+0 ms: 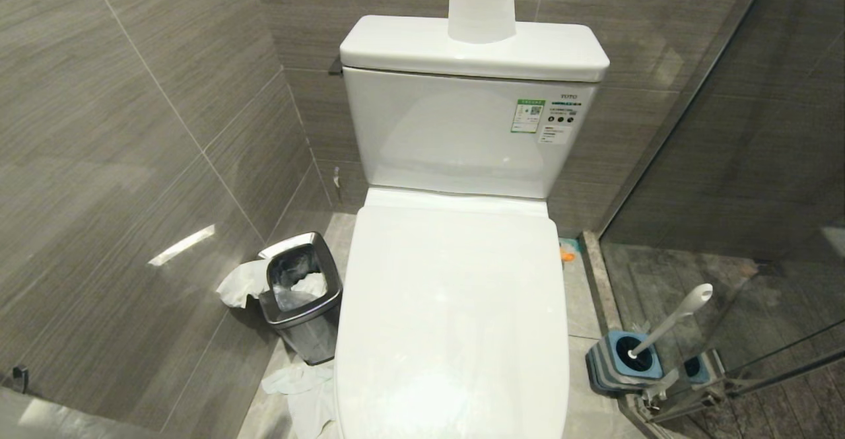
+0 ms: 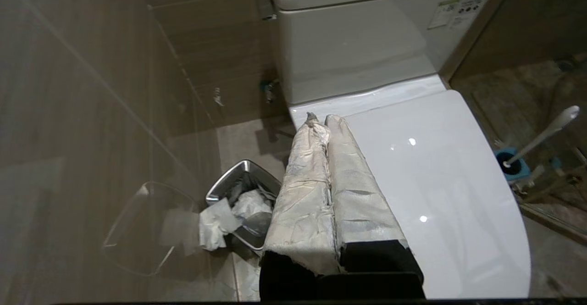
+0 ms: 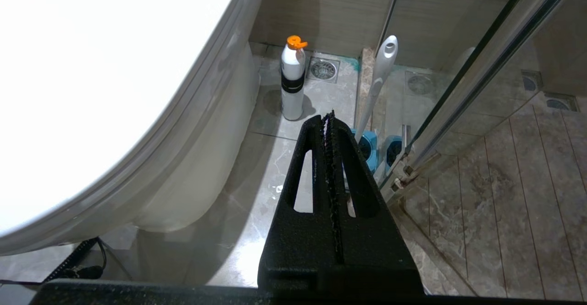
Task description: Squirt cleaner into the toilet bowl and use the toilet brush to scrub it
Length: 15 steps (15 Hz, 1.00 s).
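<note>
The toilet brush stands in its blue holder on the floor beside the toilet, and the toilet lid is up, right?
Not quite: the toilet lid is down, as the head view shows. The toilet brush does stand in its blue holder beside the toilet.

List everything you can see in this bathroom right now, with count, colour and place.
toilet: one, white, centre, lid shut
toilet paper roll: one, white, on the tank
bin: one, steel, left of toilet, paper inside
toilet brush: one, white handle, in its blue holder on the right
cleaner bottle: one, white, orange cap, on the floor beside the toilet
left claw: one, wrapped pale, shut, over the lid
right claw: one, black, shut, low by the brush
</note>
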Motion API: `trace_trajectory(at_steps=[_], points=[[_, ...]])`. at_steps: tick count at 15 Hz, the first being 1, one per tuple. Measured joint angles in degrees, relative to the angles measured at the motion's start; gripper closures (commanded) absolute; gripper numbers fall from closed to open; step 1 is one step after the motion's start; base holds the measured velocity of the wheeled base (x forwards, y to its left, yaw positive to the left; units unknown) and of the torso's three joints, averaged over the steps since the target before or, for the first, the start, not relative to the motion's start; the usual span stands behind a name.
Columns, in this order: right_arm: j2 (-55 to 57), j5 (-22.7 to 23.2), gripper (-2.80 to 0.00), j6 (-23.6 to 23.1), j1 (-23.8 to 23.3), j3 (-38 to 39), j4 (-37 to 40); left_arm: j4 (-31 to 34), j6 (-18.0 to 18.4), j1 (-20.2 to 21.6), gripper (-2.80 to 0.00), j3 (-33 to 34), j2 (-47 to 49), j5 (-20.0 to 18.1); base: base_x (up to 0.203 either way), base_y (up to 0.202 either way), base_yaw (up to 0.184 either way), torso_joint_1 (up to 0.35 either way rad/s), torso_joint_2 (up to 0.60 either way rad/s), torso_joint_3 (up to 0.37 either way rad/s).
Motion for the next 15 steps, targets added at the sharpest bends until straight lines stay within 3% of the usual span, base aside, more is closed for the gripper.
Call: trace_trajectory(at_steps=[8, 15], points=[[0.0, 0.0, 0.0, 0.0, 0.0, 0.0, 0.0, -0.1, 0.7, 12.6, 0.0, 4.2, -13.7, -14.5, 0.0, 0.0, 0.0, 0.0, 0.0, 0.0], [0.0, 0.0, 0.0, 0.0, 0.0, 0.0, 0.0, -0.3, 0.1, 17.3, 0.0, 8.6, -22.4, -16.9, 0.0, 0.0, 0.0, 0.0, 0.0, 0.0]])
